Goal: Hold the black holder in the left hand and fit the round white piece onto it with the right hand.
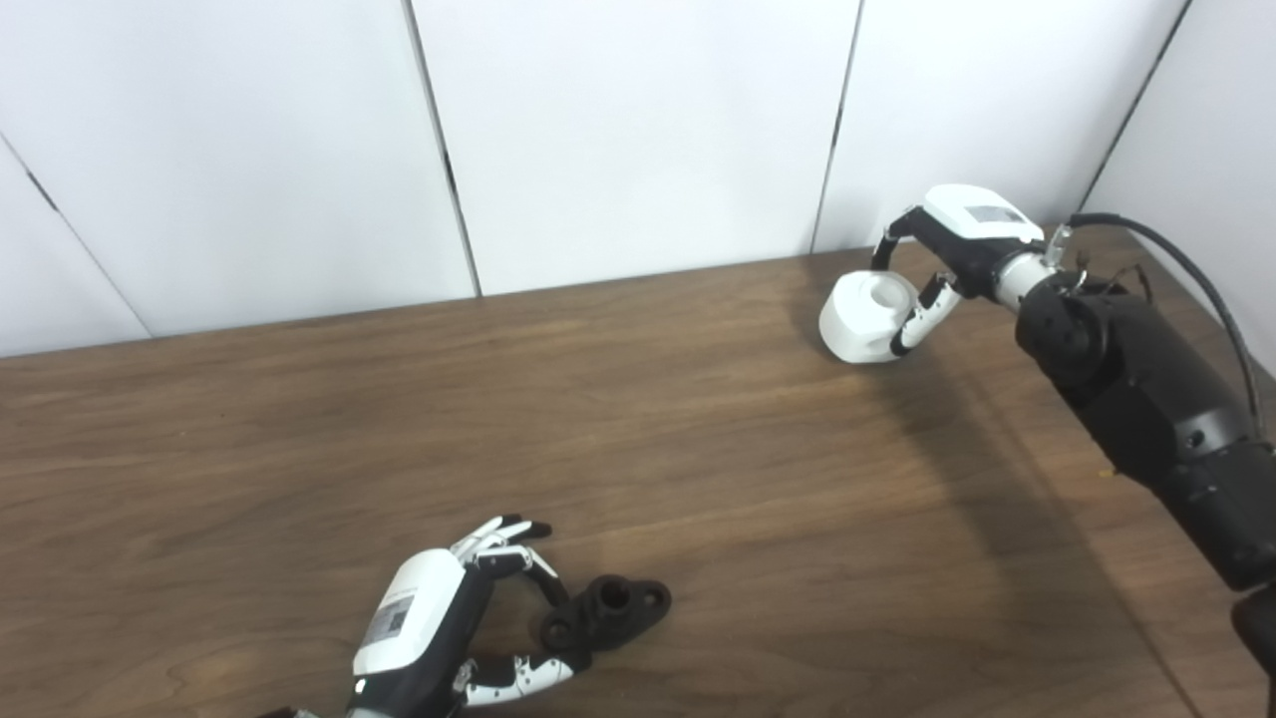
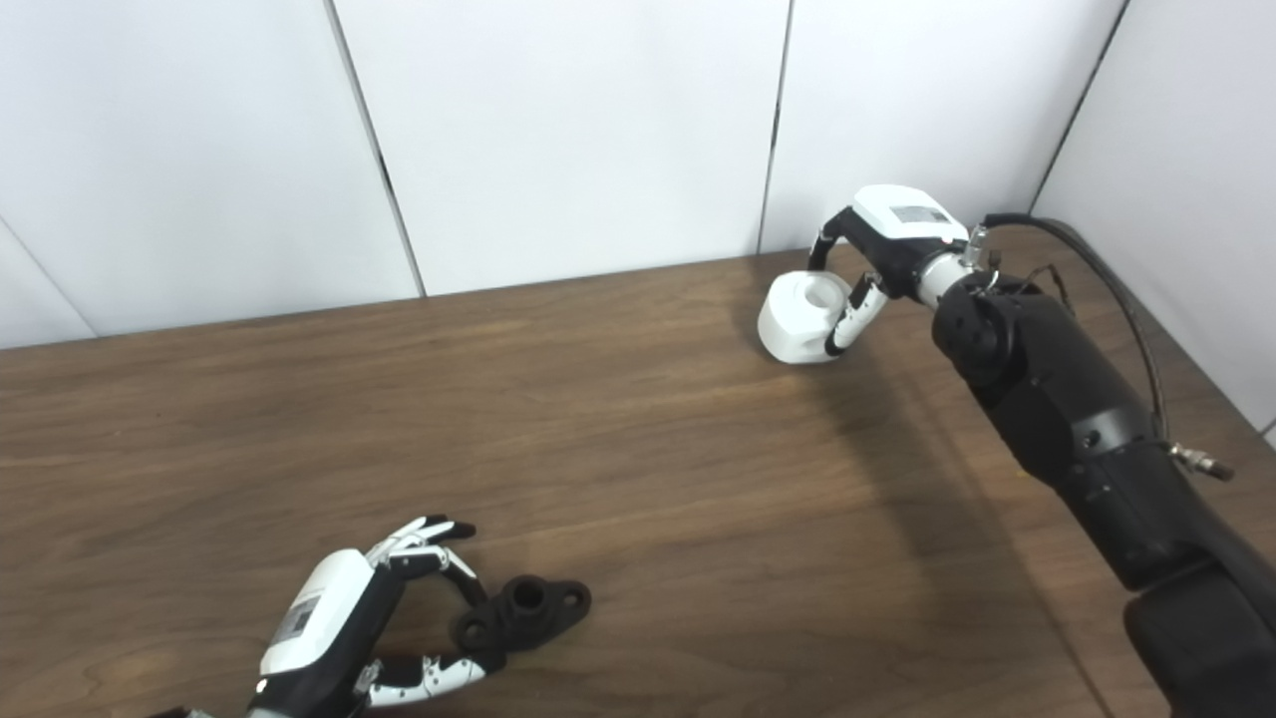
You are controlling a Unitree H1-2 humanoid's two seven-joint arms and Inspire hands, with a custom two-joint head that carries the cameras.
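**Holder and piece both being gripped, far apart on the surface**

Holder (image 1: 608,610) lies flat on the surface (image 1: 698,449) at the near left, a black part with a raised round boss in the middle and 2 eared lobes. Its long axis runs from near-left to far-right, and the boss opening faces up. The left hand (image 1: 454,623) cups its near-left end, fingers over the far side and thumb under the near side. They look to be touching the holder, but I cannot tell whether the grip is firm.

White piece (image 2: 802,317) sits at the far right of the surface, near the wall. It is a squat cylinder tipped slightly, with its round recess facing up and toward the left. The right hand (image 2: 877,254) wraps it from the right, fingers curled over the far side and thumb on the near side, so it appears closed on the piece.

To do this step well, I judge each hand should secure its grip before lifting. The left should pinch the holder's lobe and leave the boss clear. The right should keep the recess uncovered, then turn it to face the boss, so the 2 axes line up before they meet in the middle.
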